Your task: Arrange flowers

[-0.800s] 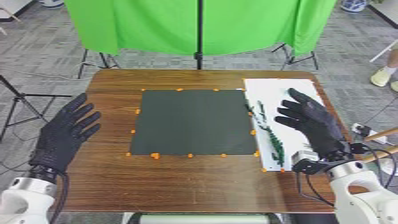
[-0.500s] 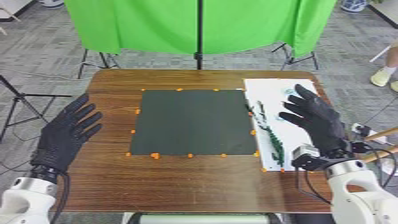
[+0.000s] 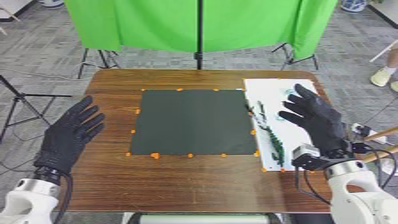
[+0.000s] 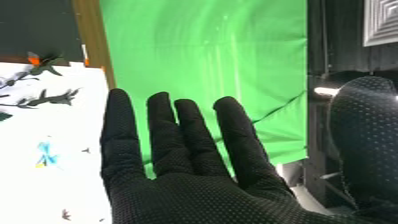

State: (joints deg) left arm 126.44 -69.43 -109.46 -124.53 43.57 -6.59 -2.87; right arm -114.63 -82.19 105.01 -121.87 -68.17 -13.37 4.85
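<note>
In the head view my right hand (image 3: pixel 314 120) hangs over the right part of the white board (image 3: pixel 268 90), open, holding nothing. My left hand (image 3: pixel 69 132) is at the table's left edge, open and empty. Dark green stems with leaves (image 3: pixel 274 142) lie lengthwise on the board, left of my right hand. In the right wrist view my right hand (image 4: pixel 195 197) has its fingers straight and spread. Leafy stems (image 4: pixel 44 100) lie on the white board (image 4: pixel 53 185) there, beside a small light-blue flower mark (image 4: pixel 46 154).
A dark square mat (image 3: pixel 193 122) lies mid-table, with orange bits (image 3: pixel 155 156) around its edges. The brown table (image 3: pixel 178 185) extends in front of it. A green cloth (image 3: pixel 142 25) on a stand hangs beyond the far edge.
My left hand has stayed almost where it was. My right hand has shifted a little to the right and uncovered a pale blue mark on the board.
</note>
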